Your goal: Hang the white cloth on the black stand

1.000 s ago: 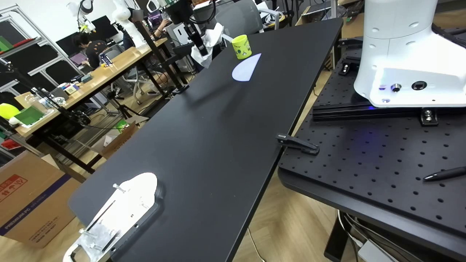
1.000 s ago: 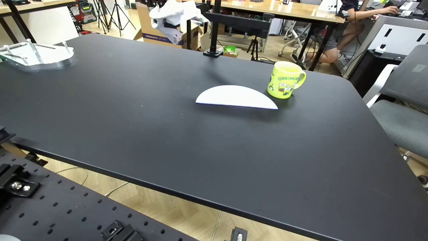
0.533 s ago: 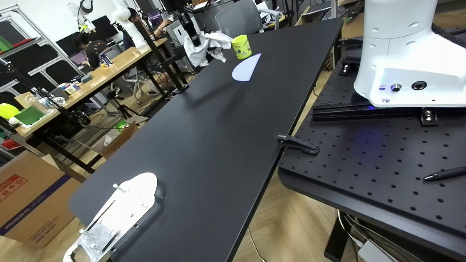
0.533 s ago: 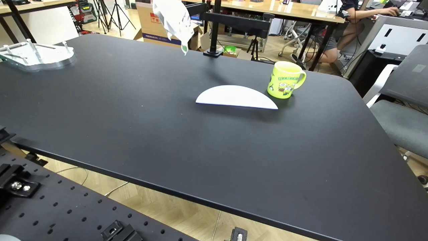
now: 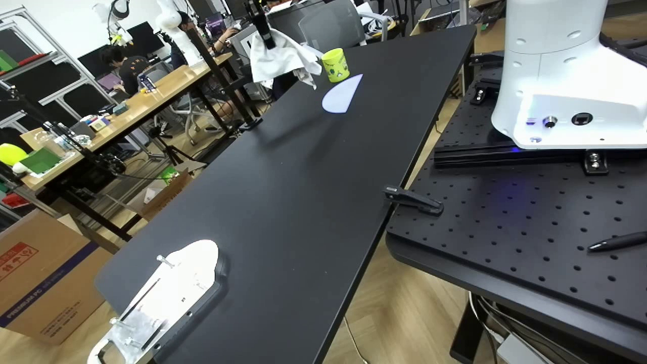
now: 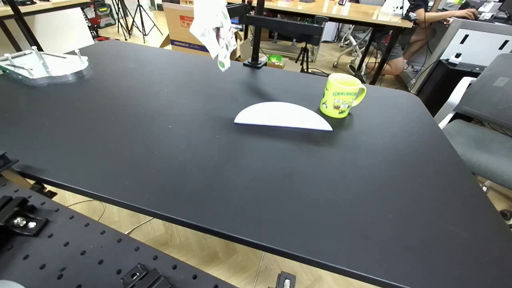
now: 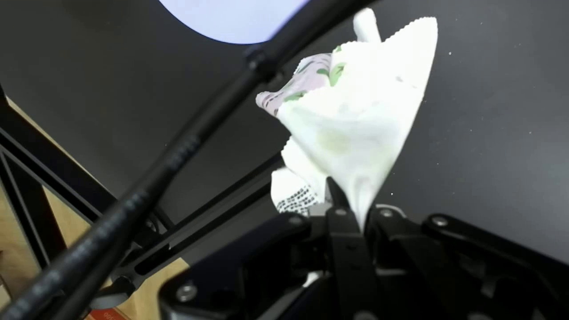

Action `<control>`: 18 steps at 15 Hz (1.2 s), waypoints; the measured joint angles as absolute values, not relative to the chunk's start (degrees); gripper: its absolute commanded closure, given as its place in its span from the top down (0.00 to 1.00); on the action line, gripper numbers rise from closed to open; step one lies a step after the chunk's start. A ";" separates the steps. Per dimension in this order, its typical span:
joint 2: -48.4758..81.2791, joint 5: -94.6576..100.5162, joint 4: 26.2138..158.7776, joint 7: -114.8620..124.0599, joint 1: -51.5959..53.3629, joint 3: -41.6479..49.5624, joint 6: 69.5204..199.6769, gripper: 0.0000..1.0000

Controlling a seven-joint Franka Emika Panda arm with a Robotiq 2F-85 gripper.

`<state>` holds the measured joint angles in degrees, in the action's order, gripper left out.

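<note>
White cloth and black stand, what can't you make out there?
In an exterior view: the top of the white cloth, cut off by the upper edge.
In that view: one arm's end on the black stand, hidden by the cloth.
Wrist view: the cloth's dark print, too small to read.

I count in an exterior view: one white cloth [image 6: 212,30] (11 o'clock), one black stand [image 6: 257,36] (12), one half-disc [image 6: 282,116] (1 o'clock), one mug [image 6: 339,98] (2), one pegged board [image 6: 62,64] (8).
</note>
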<state>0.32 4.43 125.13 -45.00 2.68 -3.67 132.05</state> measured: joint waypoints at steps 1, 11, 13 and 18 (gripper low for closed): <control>0.32 4.39 125.13 -45.00 2.58 -3.42 132.06 0.30; 0.39 4.36 125.20 -45.00 2.39 -2.66 131.94 0.97; 0.39 4.36 125.20 -45.00 2.39 -2.66 131.94 1.00; 0.28 4.24 125.20 -45.03 2.58 -2.82 131.94 1.00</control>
